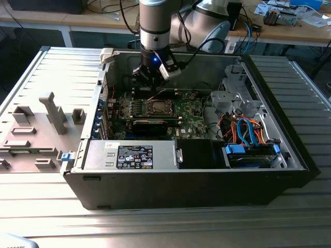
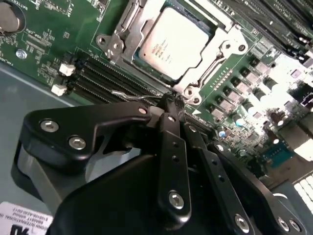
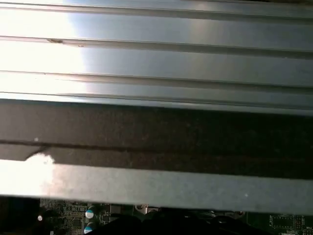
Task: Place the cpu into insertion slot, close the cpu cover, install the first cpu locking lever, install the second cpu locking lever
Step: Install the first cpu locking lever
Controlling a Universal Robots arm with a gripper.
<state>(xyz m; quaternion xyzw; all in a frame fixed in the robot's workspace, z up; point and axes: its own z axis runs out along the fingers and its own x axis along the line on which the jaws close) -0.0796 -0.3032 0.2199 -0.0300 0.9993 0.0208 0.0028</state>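
Jaws narrow, tips drawn together. In second wrist view the gripper (image 2: 172, 104) looks shut on nothing, near the end of a thin wire locking lever (image 2: 129, 94). It doesn't read as a pinch, but I can't be 100% sure of it.

Step in hand, by my read: seating a locking lever.
- Grip would be on bare wire, so slip risk is high. Keep the pinch square and near the lever's end.
- Swing should follow the lever's hinge arc. No straight push, or the wire bends.
- Lever needs to tuck under its catch on the socket frame; go slow near the end.
- Watch clearance: dark memory slots (image 2: 98, 73) lie just beside the tips, under the lever.

Outward from jaws:
- cpu cover (image 2: 226, 49), a silvery frame, lies just beyond the tips. It looks down over the chip's edges.
- cpu (image 2: 171, 44) sits beyond the tips, inside the insertion slot (image 2: 113, 45), flat and level w/ the frame.
- Green circuit board (image 2: 44, 44) lies all round.

Cpu look: small square plate w/ dull pale metal face, faint print at centre and a soft sheen. Thin and rigid; no scratches I can make out.

Exterior view: gripper (image 1: 150, 82) is down inside the open pc case (image 1: 289, 150), w/ cpu (image 1: 156, 107) close by.
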